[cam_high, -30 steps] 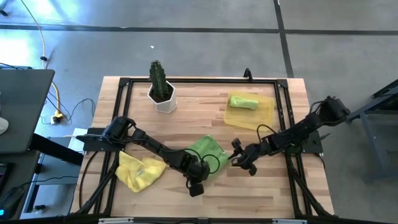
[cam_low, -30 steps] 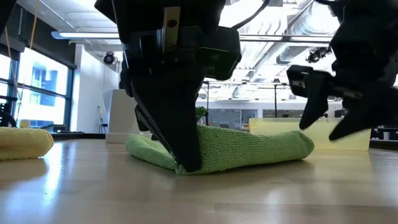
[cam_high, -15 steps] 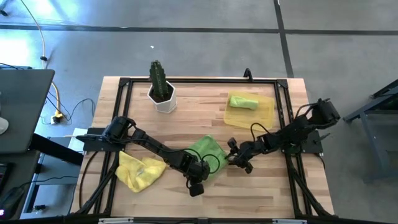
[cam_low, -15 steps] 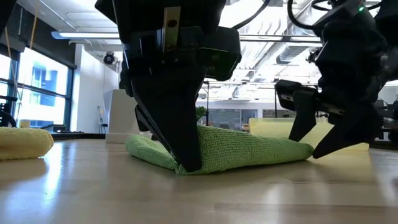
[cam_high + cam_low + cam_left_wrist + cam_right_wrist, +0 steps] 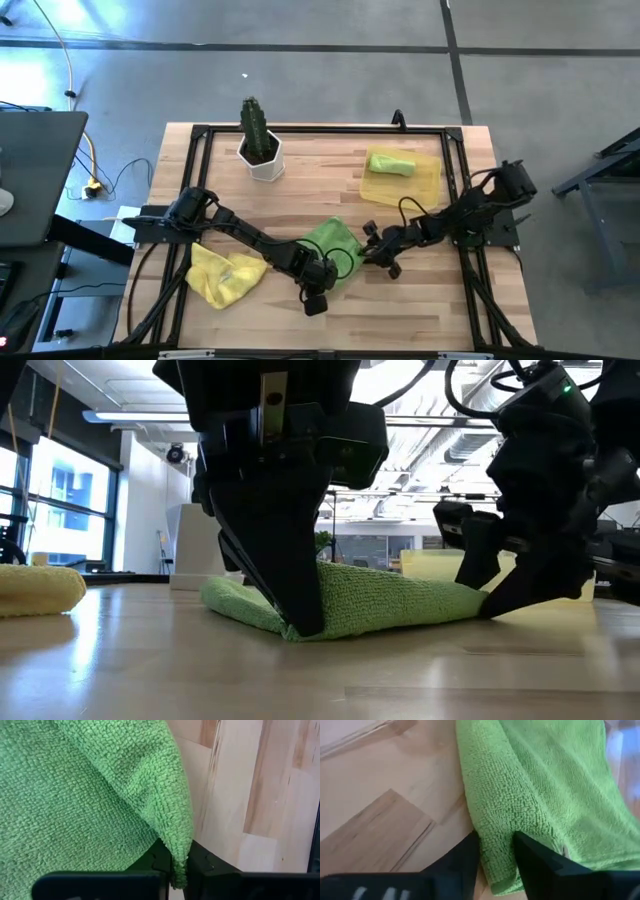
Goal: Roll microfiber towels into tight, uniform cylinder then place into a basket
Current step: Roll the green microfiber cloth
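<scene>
My right pincer [image 5: 495, 851] has slid in, fingers now straddling the nubby green towel's [image 5: 335, 245] edge; left pincer [image 5: 179, 870] clamps its corner.

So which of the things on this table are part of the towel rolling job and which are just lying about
Part of the job:
- green towel, pinched by the left gripper, with the right gripper at its other edge
- yellow towel, crumpled
- rolled green towel, in the basket
- basket

Just lying about:
- cactus in a white pot
- cables on the floor
</scene>
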